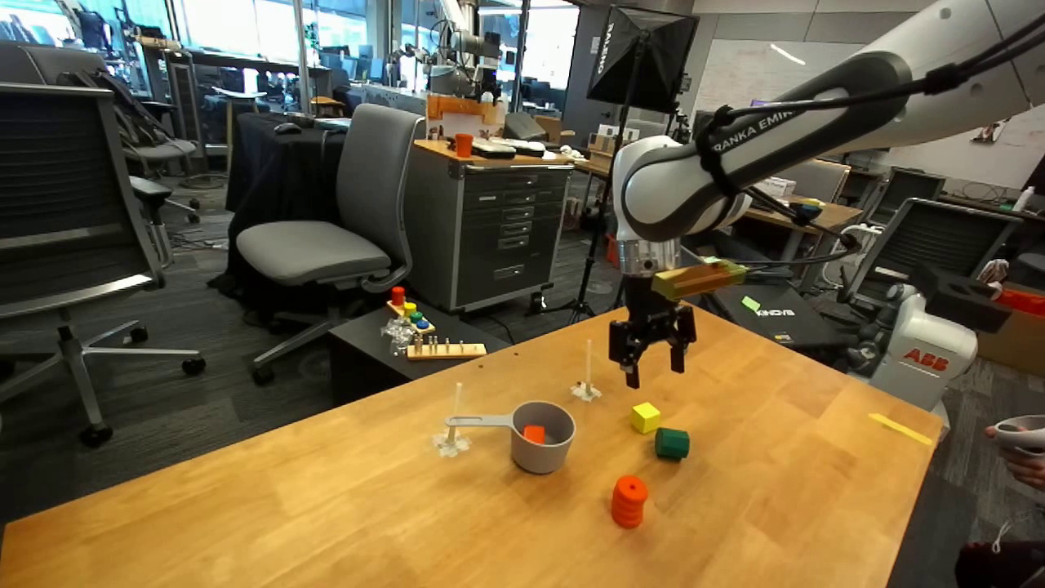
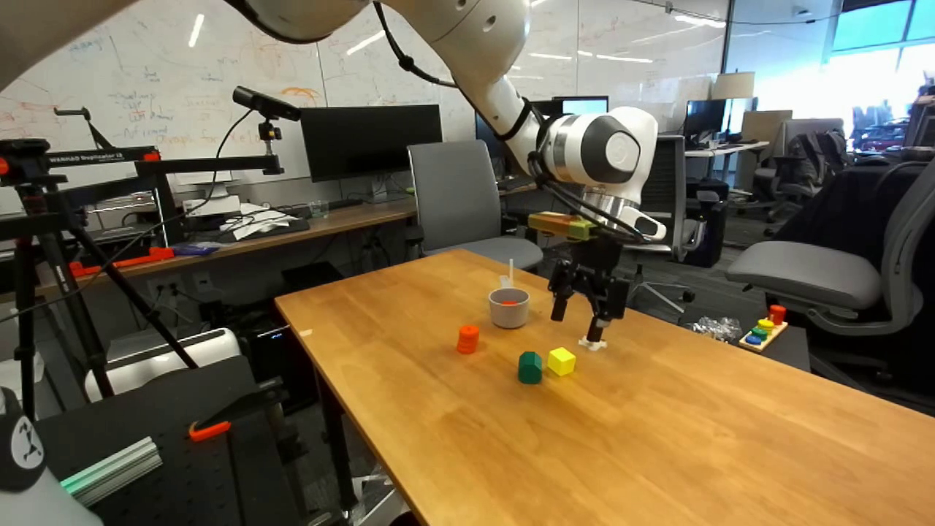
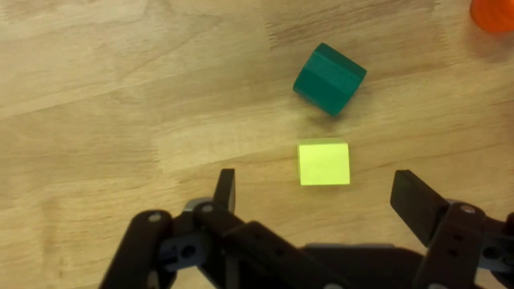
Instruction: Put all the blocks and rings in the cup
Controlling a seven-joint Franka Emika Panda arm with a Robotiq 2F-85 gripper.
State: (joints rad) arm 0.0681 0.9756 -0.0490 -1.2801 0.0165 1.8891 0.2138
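Observation:
My gripper (image 1: pixel 655 376) (image 2: pixel 588 318) (image 3: pixel 315 176) is open and empty, pointing down above the table. The yellow block (image 1: pixel 646 417) (image 2: pixel 562 361) lies below it; in the wrist view the yellow block (image 3: pixel 324 163) shows between and slightly beyond the fingertips. The green block (image 1: pixel 672 443) (image 2: pixel 530 367) (image 3: pixel 330 80) lies on its side close to the yellow one. A stack of orange rings (image 1: pixel 629 502) (image 2: pixel 467 340) stands upright, partly cut off in the wrist view (image 3: pixel 496 16). The grey cup (image 1: pixel 539 459) (image 2: pixel 509 315) stands upright with a red-orange piece (image 1: pixel 534 434) (image 2: pixel 509 302) inside.
Two thin white pegs (image 1: pixel 457 408) (image 1: pixel 589 367) are taped to the wooden table (image 1: pixel 326 506); one is beside the cup's handle (image 1: pixel 480 421), the other between cup and gripper. A yellow tape strip (image 1: pixel 900 429) is near a table edge. A low black side table (image 1: pixel 367 359) holds other toys.

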